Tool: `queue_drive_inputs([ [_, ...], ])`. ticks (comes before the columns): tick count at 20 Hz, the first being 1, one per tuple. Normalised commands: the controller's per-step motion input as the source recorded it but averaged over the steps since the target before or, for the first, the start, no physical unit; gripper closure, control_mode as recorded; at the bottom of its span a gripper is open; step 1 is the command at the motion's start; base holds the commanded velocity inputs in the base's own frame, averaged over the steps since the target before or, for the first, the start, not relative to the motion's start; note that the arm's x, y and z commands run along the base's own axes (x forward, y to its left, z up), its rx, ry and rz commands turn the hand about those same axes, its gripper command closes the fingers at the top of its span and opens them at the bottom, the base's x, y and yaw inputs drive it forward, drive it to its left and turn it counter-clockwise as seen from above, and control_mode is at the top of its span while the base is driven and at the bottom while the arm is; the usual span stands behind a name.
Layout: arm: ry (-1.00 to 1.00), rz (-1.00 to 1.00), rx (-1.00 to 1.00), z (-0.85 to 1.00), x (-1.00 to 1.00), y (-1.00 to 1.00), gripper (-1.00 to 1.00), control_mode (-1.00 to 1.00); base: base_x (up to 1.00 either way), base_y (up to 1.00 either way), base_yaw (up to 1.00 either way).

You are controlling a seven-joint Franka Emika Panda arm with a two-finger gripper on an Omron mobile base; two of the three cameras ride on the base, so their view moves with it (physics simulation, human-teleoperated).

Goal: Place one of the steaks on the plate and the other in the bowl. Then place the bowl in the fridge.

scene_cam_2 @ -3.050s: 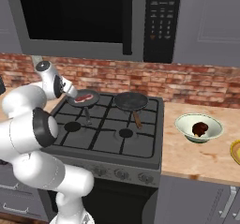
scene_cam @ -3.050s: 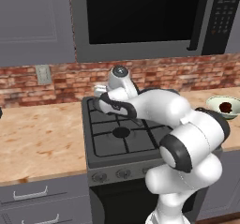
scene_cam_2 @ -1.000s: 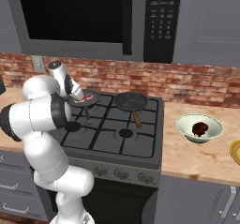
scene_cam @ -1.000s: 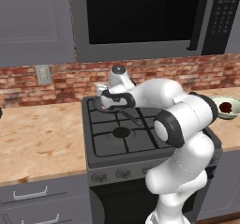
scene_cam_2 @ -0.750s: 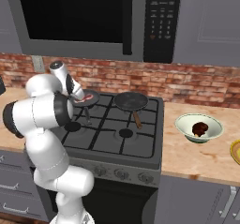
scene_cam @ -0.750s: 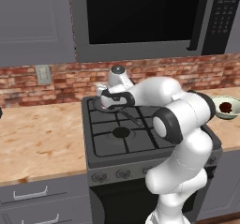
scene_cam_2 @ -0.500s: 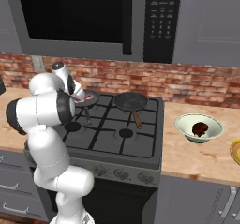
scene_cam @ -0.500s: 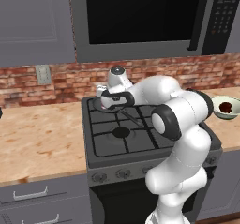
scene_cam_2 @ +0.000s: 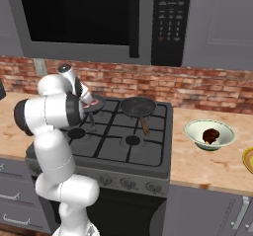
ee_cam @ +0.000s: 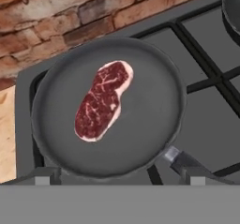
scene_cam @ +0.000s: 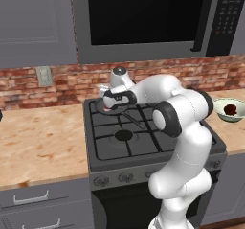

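place: home kitchen | signs: gas stove (scene_cam: pixel 143 142), microwave (scene_cam_2: pixel 99 20), brick backsplash (scene_cam_2: pixel 197 89), wooden counter (scene_cam: pixel 43 146)

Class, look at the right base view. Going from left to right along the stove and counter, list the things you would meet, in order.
Robot arm → pan with the red steak → empty dark pan → bowl holding the darker steak → yellow plate at the right edge.

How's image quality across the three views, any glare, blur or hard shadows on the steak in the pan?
Hand view: red steak sharp enough to show marbling, pan evenly lit, no glare, no hard shadow. Left base view: flat light, arm hides most of the pan. Right base view: soft rendering, dark steak in the bowl readable, blocky.
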Motion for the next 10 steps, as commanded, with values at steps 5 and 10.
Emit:
queue_drive_inputs([
  [5,0.00,0.00,0.00,-0.15,0.32,0.00,-1.00,-1.00,0.00,0.00,0.00],
  [10,0.00,0.00,0.00,-0.20,0.34,-0.01,-1.00,-1.00,0.00,0.00,0.00],
])
